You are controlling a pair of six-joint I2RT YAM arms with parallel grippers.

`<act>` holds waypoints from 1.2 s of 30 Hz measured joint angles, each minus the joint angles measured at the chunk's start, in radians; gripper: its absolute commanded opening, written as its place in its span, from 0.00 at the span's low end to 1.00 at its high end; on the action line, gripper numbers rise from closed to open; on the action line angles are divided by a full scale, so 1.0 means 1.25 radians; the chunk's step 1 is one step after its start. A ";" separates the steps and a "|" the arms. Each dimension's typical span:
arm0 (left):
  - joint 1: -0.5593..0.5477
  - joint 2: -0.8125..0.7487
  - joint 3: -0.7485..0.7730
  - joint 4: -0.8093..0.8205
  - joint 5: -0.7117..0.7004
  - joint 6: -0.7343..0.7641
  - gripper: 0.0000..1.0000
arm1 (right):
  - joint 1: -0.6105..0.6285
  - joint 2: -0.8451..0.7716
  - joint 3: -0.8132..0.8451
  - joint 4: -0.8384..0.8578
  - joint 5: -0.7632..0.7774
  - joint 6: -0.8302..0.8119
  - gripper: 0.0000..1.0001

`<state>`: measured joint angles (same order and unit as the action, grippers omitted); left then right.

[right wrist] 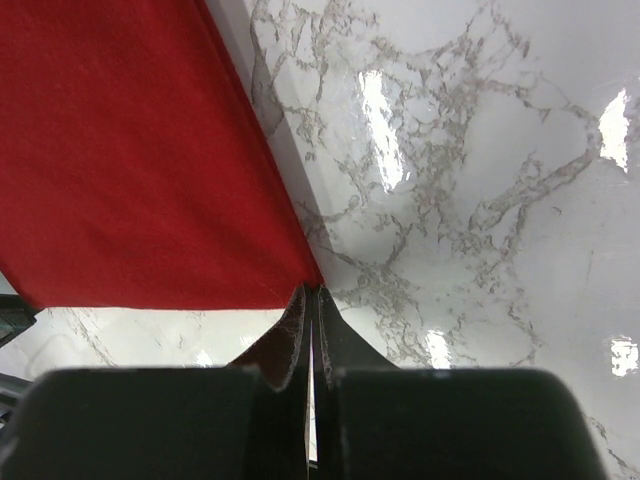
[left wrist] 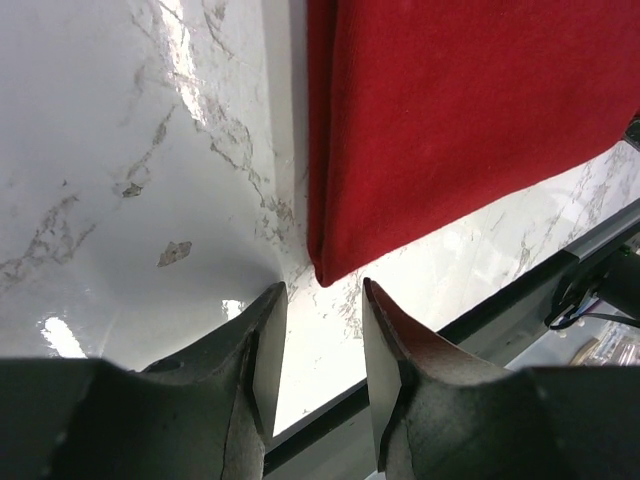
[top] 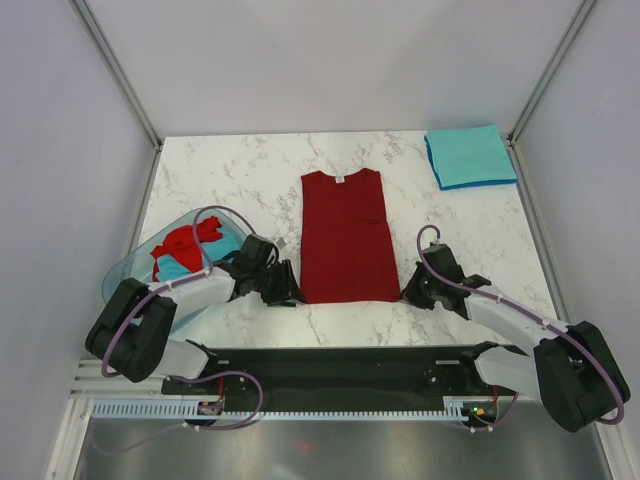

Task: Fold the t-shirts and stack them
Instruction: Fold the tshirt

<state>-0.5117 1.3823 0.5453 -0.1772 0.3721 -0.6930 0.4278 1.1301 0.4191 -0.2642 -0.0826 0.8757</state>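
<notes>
the red tee lies flat in the middle of the marble table, folded into a long narrow rectangle with its collar at the far end and a small white label showing at the neck. its near hem sits just ahead of the two arms.

the left gripper is low at the tee's near left corner. in the left wrist view its jaws are parted with only bare marble between them, the left gripper tips just short of the corner of the red tee, gripping nothing.

the right gripper is at the near right corner. in the right wrist view the right gripper is clenched, fingers pressed together, their tips right at the corner of the red tee; i cannot tell whether any cloth is caught between them.

a teal tee lies folded at the far right corner of the table, well apart from the red one. at the left edge a translucent basin holds a crumpled red tee on a crumpled teal one.
</notes>
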 measured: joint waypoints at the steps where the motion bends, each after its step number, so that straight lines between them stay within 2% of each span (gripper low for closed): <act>1: 0.000 0.003 0.002 0.000 0.000 0.000 0.44 | 0.000 -0.001 0.000 0.000 0.000 0.000 0.00; 8: 0.000 0.023 0.013 0.005 0.013 -0.001 0.44 | 0.000 -0.003 -0.003 0.002 0.000 0.000 0.00; 9: 0.000 0.026 0.014 0.007 0.016 -0.001 0.24 | 0.000 -0.003 -0.003 0.002 0.000 0.000 0.00; 11: 0.000 0.033 0.014 0.014 0.020 -0.006 0.07 | 0.000 -0.004 -0.003 0.002 0.000 0.000 0.00; 12: 0.000 0.038 0.014 0.015 0.020 -0.006 0.07 | 0.000 -0.004 -0.003 0.002 0.000 0.000 0.00; 13: 0.000 0.041 0.014 0.016 0.020 -0.005 0.02 | 0.000 -0.005 -0.003 0.001 0.000 0.000 0.00; 23: 0.000 0.031 0.009 0.019 0.022 -0.005 0.02 | 0.000 -0.051 -0.003 -0.022 0.000 -0.006 0.00; 29: -0.007 -0.043 -0.028 0.014 0.020 -0.007 0.02 | 0.002 -0.121 -0.021 -0.057 -0.012 -0.010 0.00; 36: -0.067 -0.125 -0.044 -0.016 0.017 -0.026 0.02 | 0.007 -0.211 -0.036 -0.136 -0.013 -0.013 0.00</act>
<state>-0.5957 1.2255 0.4900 -0.1974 0.3931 -0.7250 0.4366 0.8658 0.3740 -0.4343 -0.0982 0.8593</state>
